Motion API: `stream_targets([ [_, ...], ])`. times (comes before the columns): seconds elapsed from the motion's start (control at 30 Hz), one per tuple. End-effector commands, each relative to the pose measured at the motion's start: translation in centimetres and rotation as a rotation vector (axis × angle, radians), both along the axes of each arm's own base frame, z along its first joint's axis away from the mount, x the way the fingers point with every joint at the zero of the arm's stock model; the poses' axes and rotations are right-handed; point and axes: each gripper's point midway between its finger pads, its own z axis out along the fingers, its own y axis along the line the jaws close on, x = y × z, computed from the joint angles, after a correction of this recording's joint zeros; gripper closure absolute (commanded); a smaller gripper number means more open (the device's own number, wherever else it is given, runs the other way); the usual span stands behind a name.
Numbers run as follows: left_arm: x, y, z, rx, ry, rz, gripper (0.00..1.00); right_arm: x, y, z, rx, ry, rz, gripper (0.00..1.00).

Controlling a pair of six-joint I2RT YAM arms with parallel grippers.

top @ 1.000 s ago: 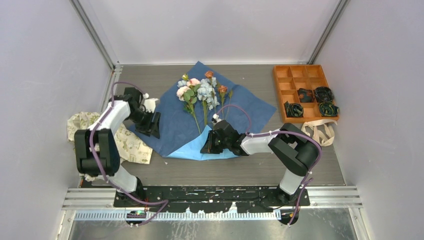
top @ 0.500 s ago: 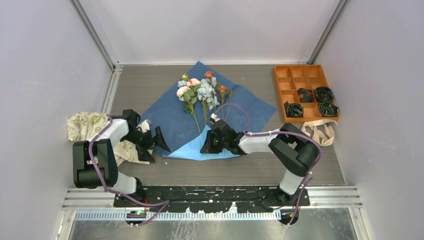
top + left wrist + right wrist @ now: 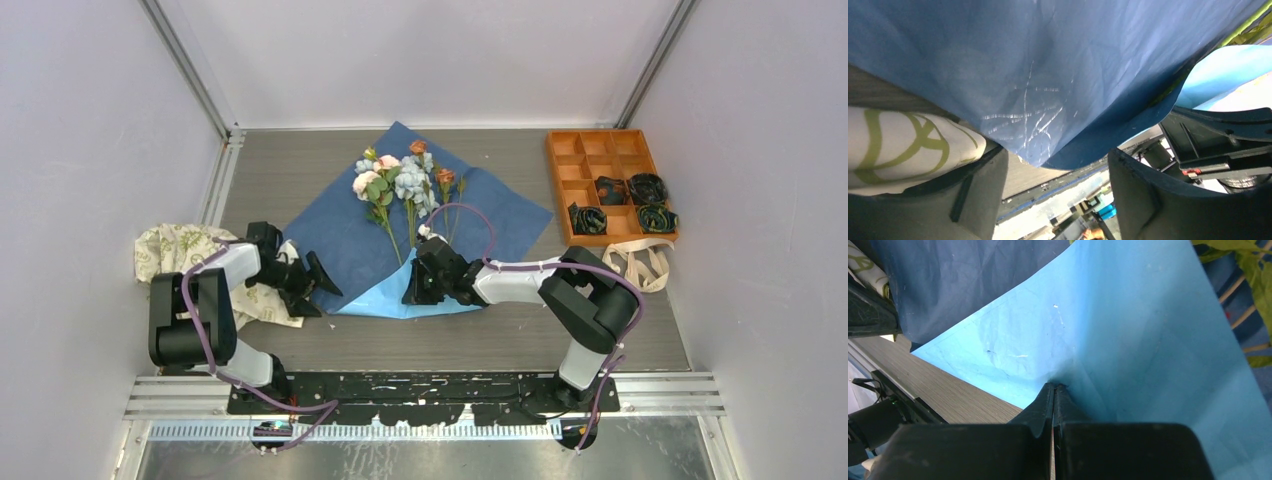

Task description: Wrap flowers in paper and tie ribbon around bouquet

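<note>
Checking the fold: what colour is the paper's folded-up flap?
The paper flap is light blue; right wrist view.

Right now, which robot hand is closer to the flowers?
Right. The right gripper pinches a folded corner of the paper just below the flowers; the left gripper sits open at the paper's left edge, farther away.

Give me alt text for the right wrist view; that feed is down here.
The right gripper is pinched shut on a pucker in the light blue face of the paper, which fills most of the view. The darker blue face shows upper left, bare table lower left, and green leaves of the flowers at the right edge.
</note>
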Motion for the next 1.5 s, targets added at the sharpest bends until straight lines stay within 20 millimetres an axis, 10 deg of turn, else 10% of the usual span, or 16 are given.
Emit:
stream_targets([
  [0.0, 2.6, 0.4, -0.9, 0.026, -0.106, 0.031, 0.33, 0.7, -0.5, 0.2, -0.042, -0.044, -0.008, 0.99],
  [0.3, 4.8, -0.5, 0.9, -0.055, -0.129, 0.003, 0.98, 0.6, -0.4, 0.8, -0.025, -0.059, 0.007, 0.99],
  [0.5, 6.1, -0.2, 4.6, 0.080, -0.285, -0.163, 1.00, 0.9, 0.2, 0.5, -0.026, -0.051, 0.024, 0.99],
  [0.83, 7.2, -8.5, 12.3, 0.229, -0.668, -0.604, 1.00, 1.9, 1.3, 0.1, 0.059, -0.039, 0.039, 0.99],
  [1.1, 8.8, -16.8, 10.2, 0.186, -0.668, -0.792, 1.00, 3.1, 2.3, 2.5, 0.177, -0.058, -0.008, 0.99],
  [1.47, 9.7, -19.4, 4.1, 0.241, -0.572, -0.876, 1.00, 3.7, -0.9, 7.9, 0.243, -0.109, -0.202, 0.99],
])
